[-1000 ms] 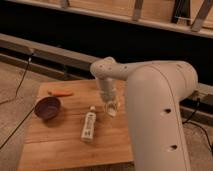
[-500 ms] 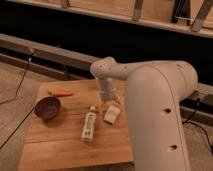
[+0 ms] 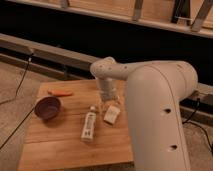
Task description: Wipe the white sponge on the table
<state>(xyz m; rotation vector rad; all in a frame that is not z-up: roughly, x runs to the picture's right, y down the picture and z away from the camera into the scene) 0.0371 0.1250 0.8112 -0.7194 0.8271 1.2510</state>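
The white sponge (image 3: 112, 114) lies flat on the wooden table (image 3: 60, 142), near its right edge. My gripper (image 3: 107, 101) hangs from the big white arm (image 3: 155, 105) just behind and above the sponge, close to its far edge. I cannot tell whether it touches the sponge. The arm covers the table's right side.
A white labelled bottle (image 3: 89, 125) lies on its side just left of the sponge. A purple bowl (image 3: 48, 107) stands at the table's left. An orange carrot-like object (image 3: 60, 93) lies near the far left corner. A dark ledge runs behind the table, and cables lie on the floor.
One second ago the gripper was above the sponge and hid part of it. The sponge now shows whole, with the gripper still above it.
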